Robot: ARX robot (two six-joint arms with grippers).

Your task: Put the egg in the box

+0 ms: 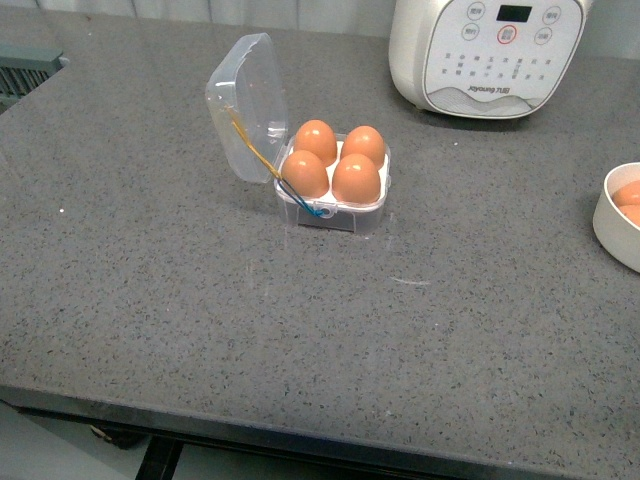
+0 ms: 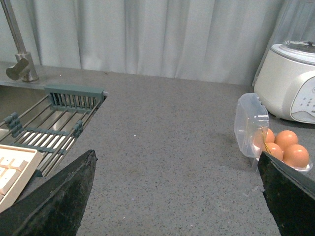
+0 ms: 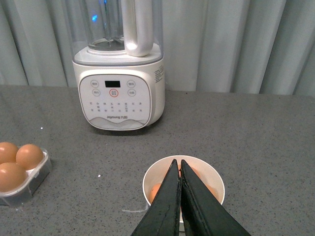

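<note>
Box: the box (image 1: 332,219) stands a little above the middle of the front view on the grey counter (image 1: 150,290), with its clear lid (image 1: 245,100) hinged open and leaning up to the left; yellow and blue strings (image 1: 262,158) trail from lid to base
Egg: all four holes are filled, and the egg (image 1: 356,179) at the front right sits upright like its three neighbours; I cannot tell them apart
Spare eggs: more lie in the cream bowl (image 1: 610,228) at the right edge, well apart from the box
Left gripper: the left gripper (image 2: 175,155) is spread wide and holds nothing, with the box near one finger
Right gripper: the right gripper (image 3: 177,165) has its fingers pressed together on nothing and hangs over the bowl
Handling: probably light, with a stiff but thin shell, smooth enough to slip and quick to crack under a hard squeeze
Hold: best taken across the broad middle with gentle, even pressure, lifted straight up
Progress: with no hole left free, filling looks complete
</note>
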